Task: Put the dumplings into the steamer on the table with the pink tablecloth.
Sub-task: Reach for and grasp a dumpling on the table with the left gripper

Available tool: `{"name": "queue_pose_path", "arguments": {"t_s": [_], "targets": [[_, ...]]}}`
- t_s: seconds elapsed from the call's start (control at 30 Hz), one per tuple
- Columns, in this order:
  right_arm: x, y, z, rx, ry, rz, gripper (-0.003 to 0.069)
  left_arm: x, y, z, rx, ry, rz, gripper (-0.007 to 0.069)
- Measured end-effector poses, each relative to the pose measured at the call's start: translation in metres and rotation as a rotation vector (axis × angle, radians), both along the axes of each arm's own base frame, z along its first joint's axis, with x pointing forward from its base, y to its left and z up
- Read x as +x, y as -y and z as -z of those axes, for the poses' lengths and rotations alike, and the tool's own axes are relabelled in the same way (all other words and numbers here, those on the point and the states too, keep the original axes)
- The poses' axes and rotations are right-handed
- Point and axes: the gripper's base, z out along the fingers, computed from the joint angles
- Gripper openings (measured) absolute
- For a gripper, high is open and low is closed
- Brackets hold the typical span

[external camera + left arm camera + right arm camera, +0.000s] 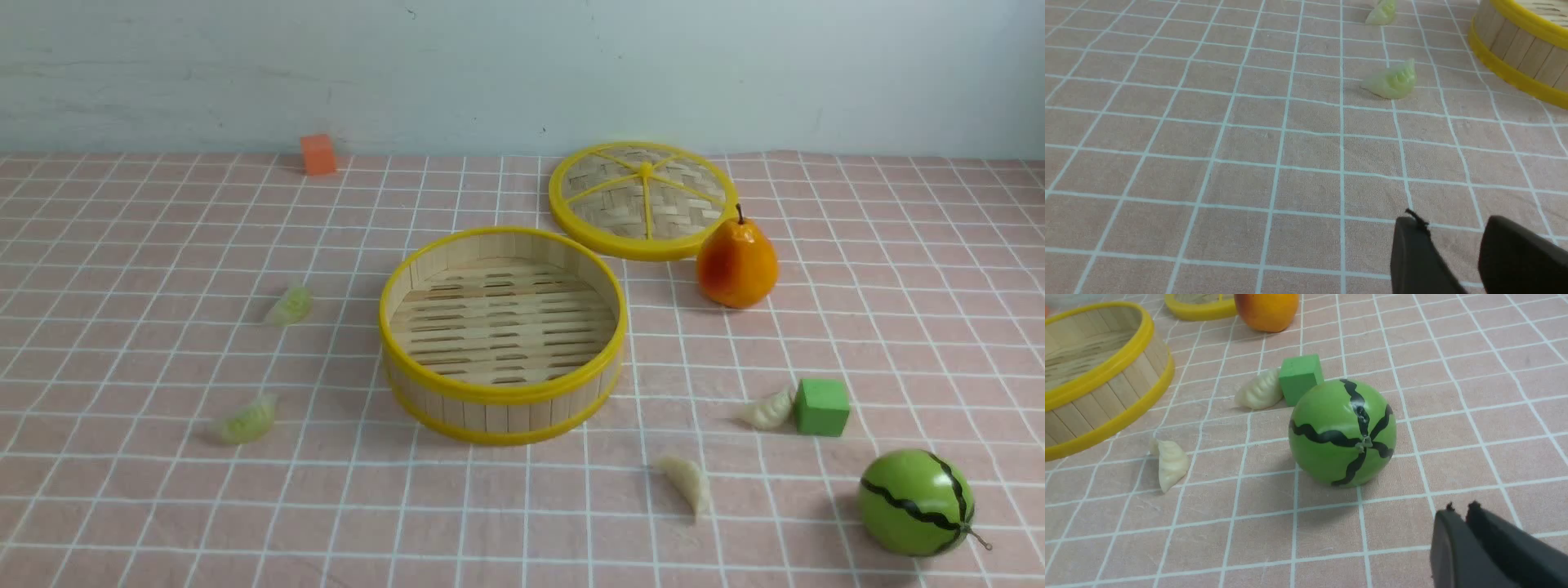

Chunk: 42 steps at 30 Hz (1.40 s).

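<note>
The steamer [503, 392] stands mid-table with nothing in it; its wall shows in the left wrist view [1519, 49] and the right wrist view [1098, 400]. Two pale green dumplings lie left of it, one farther [289, 305] [1382, 12] and one nearer [245, 420] [1392, 79]. Two cream-white dumplings lie to its right: one beside the green cube [769, 409] [1259, 393], one nearer [688, 483] [1169, 462]. My left gripper [1453, 226] is open and empty, above the cloth short of the nearer green dumpling. My right gripper [1461, 510] is shut and empty, short of the watermelon.
A green cube [821, 406] [1300, 377], a toy watermelon [916, 502] [1342, 433], an orange pear [736, 263] [1267, 310], the flat woven lid [642, 198] and an orange cube [317, 154] stand on the pink tablecloth [147, 506]. Neither arm shows in the front view.
</note>
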Motion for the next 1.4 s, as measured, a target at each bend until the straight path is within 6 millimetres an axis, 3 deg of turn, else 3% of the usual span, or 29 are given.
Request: {"name": "queue_pose_path", "arguments": {"t_s": [1.1, 1.4], "targets": [[0.0, 0.001, 0.0, -0.022, 0.004, 0.002, 0.0083, 0.0, 0.0, -0.001, 0.015, 0.009, 0.0, 0.0237], [0.002, 0.003, -0.003, -0.065, 0.07, 0.01, 0.0087, 0.003, 0.001, -0.013, 0.008, 0.147, 0.008, 0.0237]]}}
